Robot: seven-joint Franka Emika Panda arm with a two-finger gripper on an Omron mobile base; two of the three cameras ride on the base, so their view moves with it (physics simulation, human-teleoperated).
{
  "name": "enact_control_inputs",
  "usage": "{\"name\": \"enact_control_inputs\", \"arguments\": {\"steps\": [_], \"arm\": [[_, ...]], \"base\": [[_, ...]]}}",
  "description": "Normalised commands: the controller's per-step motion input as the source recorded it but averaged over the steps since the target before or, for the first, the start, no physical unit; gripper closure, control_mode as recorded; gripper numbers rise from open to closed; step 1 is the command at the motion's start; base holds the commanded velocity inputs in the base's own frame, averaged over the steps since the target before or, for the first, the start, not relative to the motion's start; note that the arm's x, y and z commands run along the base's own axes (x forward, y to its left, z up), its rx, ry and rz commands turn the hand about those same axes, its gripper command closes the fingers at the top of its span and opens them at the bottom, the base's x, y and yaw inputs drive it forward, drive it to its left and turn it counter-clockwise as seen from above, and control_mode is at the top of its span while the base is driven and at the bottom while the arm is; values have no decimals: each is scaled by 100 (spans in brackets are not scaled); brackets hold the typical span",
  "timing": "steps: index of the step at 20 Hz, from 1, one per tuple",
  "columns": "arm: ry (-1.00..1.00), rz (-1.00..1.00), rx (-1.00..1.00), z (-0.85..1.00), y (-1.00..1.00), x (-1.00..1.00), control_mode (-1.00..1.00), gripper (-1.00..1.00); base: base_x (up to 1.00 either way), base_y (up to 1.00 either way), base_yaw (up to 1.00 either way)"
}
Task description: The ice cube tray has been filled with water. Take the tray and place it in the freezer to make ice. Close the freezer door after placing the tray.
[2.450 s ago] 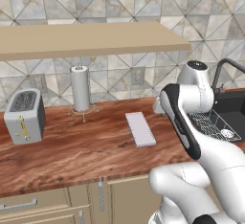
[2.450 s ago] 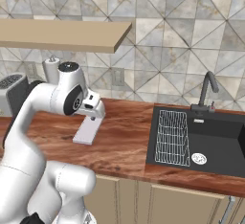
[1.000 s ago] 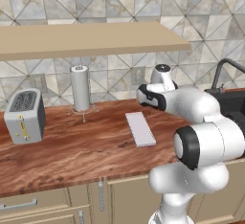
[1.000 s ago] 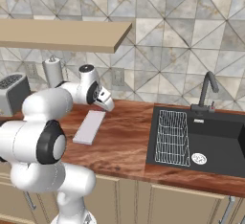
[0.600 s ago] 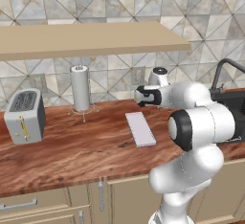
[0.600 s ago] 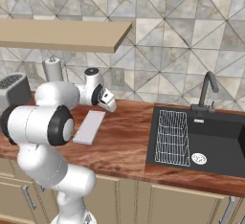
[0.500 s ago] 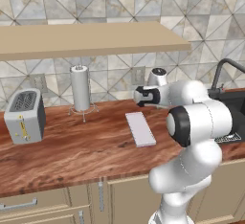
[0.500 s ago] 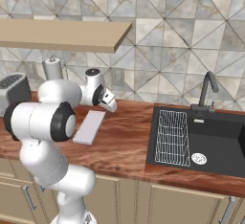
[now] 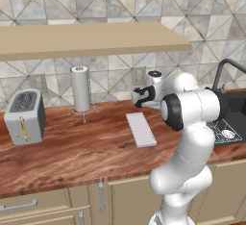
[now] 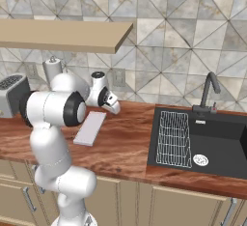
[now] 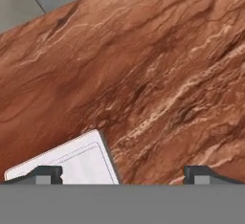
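Reddish-brown wood grain covers the bench (image 9: 72,152), and the ice cube tray (image 9: 141,129) lies flat on it, long side running away from the front edge, between the paper towel holder (image 9: 80,90) and the sink (image 10: 217,145). The gripper (image 9: 136,96) hangs over the bench just past the tray's far end, near the tiled wall, not touching the tray. In the hand view the two dark fingertips (image 11: 45,173) stand well apart, so the jaws are open with nothing between them; one corner of the tray (image 11: 72,163) shows by the left tip (the rest is cut off by the frame edge). Compared with 2.5 s ago, the arm has swung forward from its folded pose above the near bench edge and reached out toward the wall; over the last half second its pose has kept changing. The tray has not shifted. The silver toaster (image 9: 24,116) sits at the left end of the bench, well apart from the tray.
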Motion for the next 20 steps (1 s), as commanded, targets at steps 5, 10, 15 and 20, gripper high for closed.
{"name": "enact_control_inputs", "arguments": {"steps": [5,10,15,20], "arm": [[4,0,0,-28,0,36,-100,-100],[1,0,0,-27,0,32,-100,-100],[0,0,0,-27,0,25,-100,-100],[0,0,0,-29,0,12,-100,-100]], "base": [[0,0,0],[0,0,0],[0,0,0],[0,0,0]]}}
